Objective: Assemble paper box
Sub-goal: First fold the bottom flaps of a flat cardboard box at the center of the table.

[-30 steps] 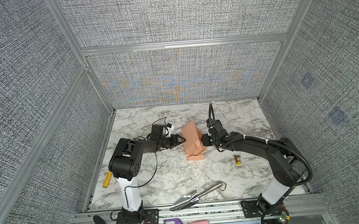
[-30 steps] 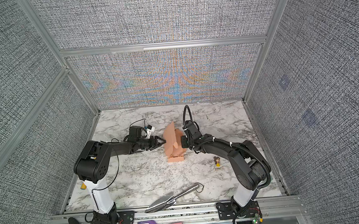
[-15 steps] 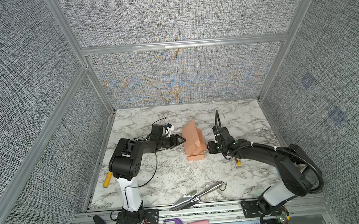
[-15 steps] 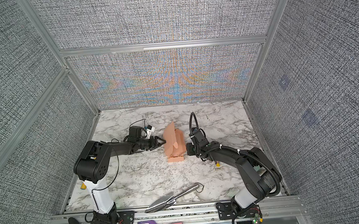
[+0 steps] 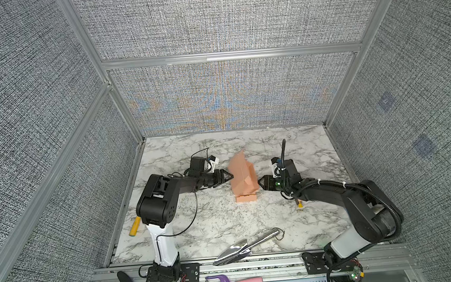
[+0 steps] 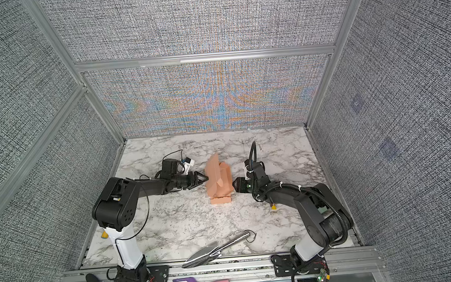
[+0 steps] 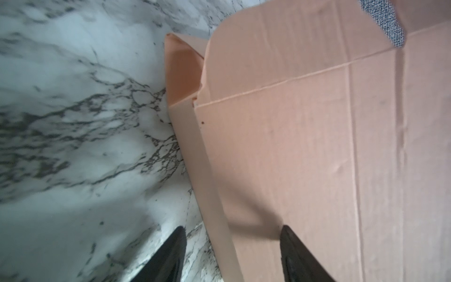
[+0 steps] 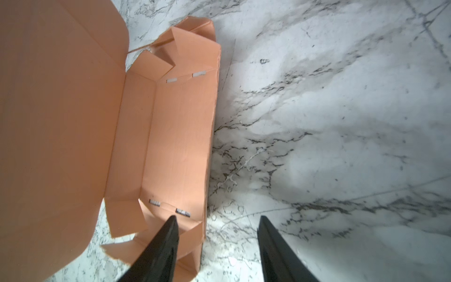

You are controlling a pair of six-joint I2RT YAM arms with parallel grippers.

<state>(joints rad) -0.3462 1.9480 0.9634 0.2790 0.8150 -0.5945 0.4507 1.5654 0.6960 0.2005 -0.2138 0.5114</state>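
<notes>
Likely light and easily creased, the paper box (image 5: 242, 174) stands between the left tool (image 5: 230, 176) and right tool (image 5: 260, 184), both wide and empty; a wall edge looks safest to pinch.

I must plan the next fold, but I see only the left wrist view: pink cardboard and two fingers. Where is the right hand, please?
Observer: The right hand is low at the other side of the paper box, opposite the left hand.
Operator: Is it open?
Observer: Yes, open; in the right wrist view one finger overlaps an end flap, the other is over the table.
Operator: Is the lid closed?
Observer: No. The large lid panel stands up and the inside is open.
</notes>
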